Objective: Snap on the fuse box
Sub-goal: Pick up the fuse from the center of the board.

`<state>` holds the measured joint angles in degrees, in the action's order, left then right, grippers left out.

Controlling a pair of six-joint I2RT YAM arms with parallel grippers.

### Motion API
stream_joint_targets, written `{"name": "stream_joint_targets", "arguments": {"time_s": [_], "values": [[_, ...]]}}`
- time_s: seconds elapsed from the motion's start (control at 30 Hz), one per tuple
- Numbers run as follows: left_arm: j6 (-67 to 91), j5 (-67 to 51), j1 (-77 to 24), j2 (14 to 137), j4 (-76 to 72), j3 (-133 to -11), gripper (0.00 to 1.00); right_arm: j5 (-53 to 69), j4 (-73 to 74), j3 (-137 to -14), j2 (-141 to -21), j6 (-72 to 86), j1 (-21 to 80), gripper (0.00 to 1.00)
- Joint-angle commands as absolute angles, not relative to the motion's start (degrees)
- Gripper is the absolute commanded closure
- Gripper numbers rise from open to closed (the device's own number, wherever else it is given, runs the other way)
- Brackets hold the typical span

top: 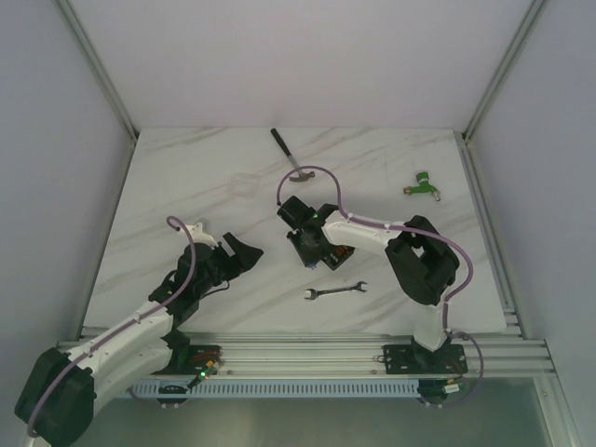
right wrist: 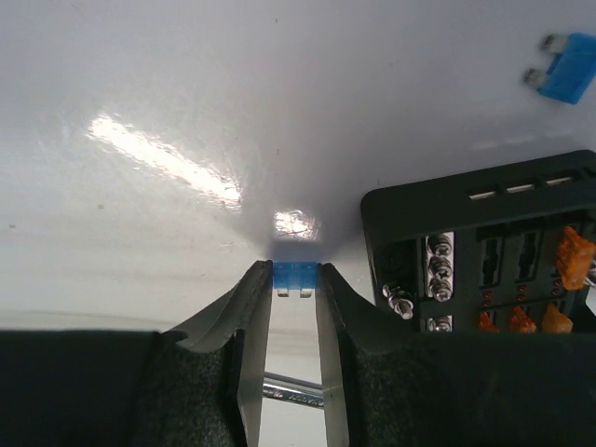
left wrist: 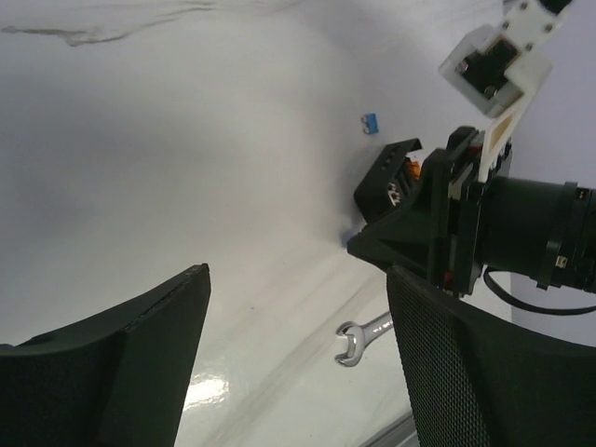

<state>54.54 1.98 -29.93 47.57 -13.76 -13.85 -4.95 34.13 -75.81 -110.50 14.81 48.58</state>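
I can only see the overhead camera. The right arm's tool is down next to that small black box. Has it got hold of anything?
Observer: Yes. Its wrist camera shows the right tool pinching a small blue fuse at its tips, beside the fuse box.
Operator: What is inside that box?
Observer: Rows of slots, several of them holding orange fuses.
Operator: And the left arm?
Observer: The left tool stands open with nothing in it.
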Motion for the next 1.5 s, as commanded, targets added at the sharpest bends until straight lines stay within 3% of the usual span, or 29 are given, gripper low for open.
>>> {"name": "stream_joint_targets", "arguments": {"time_s": [0.0, 0.63, 0.9, 1.47], "values": [[54.3, 1.5, -32.4, 48.3, -19.6, -13.1, 0.16, -5.9, 30.7, -75.0, -104.0, 18.3, 48.4, 0.79], [35.2, 15.1, -50.5, 60.5, -41.8, -18.6, 0.45, -2.5, 9.5, -60.2, -81.0, 32.2, 48.5, 0.77], [31.9, 16.4, -53.6, 66.6, -49.3, -20.8, 0.51, -3.1, 6.7, -56.0, -76.7, 34.4, 48.5, 0.77], [30.1, 17.6, -54.7, 70.9, -50.4, -24.1, 0.67, -2.8, 3.5, -52.3, -73.4, 36.9, 48.5, 0.77]]}}
